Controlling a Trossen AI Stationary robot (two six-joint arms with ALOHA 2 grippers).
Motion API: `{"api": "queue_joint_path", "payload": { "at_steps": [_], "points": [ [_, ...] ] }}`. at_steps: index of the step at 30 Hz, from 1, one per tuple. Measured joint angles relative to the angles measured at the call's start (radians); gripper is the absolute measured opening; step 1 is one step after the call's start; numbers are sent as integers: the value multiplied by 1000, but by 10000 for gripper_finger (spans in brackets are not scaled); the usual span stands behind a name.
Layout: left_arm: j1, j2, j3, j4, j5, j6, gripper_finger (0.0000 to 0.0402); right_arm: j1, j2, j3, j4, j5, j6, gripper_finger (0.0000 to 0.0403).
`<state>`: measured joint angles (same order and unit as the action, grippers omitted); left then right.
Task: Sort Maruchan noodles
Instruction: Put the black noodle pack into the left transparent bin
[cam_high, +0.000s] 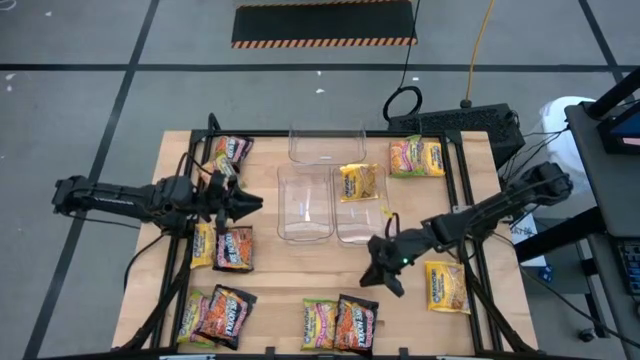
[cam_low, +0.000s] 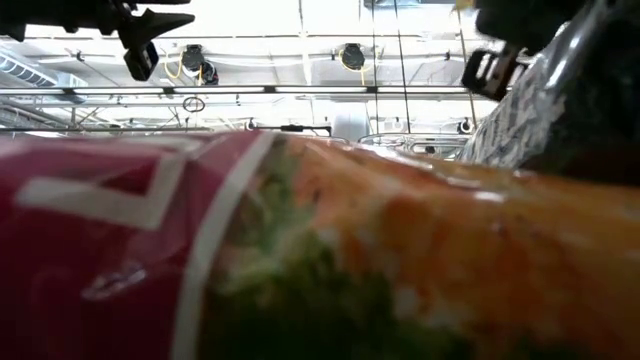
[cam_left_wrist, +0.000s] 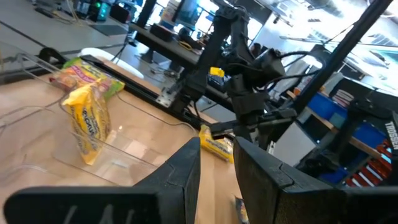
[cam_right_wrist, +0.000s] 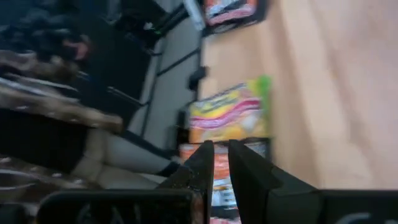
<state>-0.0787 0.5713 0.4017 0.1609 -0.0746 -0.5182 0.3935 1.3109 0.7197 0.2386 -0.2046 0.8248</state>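
Note:
Maruchan noodles packets lie scattered on the wooden table (cam_high: 270, 285): dark orange ones (cam_high: 233, 248) (cam_high: 355, 322), a pink-green one (cam_high: 318, 322) and a yellow one (cam_high: 447, 285). Another yellow packet (cam_high: 358, 182) leans inside a clear bin (cam_high: 360, 232). My right gripper (cam_high: 385, 283) hangs over the near middle of the table, slanting down toward the pink-green packet (cam_right_wrist: 230, 115) and the dark orange one (cam_right_wrist: 221, 180). Its fingers (cam_right_wrist: 221, 149) stand a narrow gap apart, with nothing between them. My left gripper (cam_high: 255, 205) is level at the left, beside the bins, open and empty (cam_left_wrist: 217, 149).
Three clear bins stand mid-table: one at the far side (cam_high: 327, 142) and two side by side (cam_high: 305, 205). More packets lie at the far left (cam_high: 228, 150), the near left (cam_high: 222, 315) and the far right (cam_high: 417, 157). A packet (cam_low: 300, 250) fills the lower half of the low view.

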Motion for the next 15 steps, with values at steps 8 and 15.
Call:
{"api": "queue_joint_path", "payload": {
  "at_steps": [8,15],
  "points": [
    [-20,0,0,0,0,-11,102,111,0,0,-51,111,30,43],
    [-24,0,0,0,-3,-11,102,183,1,0,-129,209,52,43]
  ]
}}
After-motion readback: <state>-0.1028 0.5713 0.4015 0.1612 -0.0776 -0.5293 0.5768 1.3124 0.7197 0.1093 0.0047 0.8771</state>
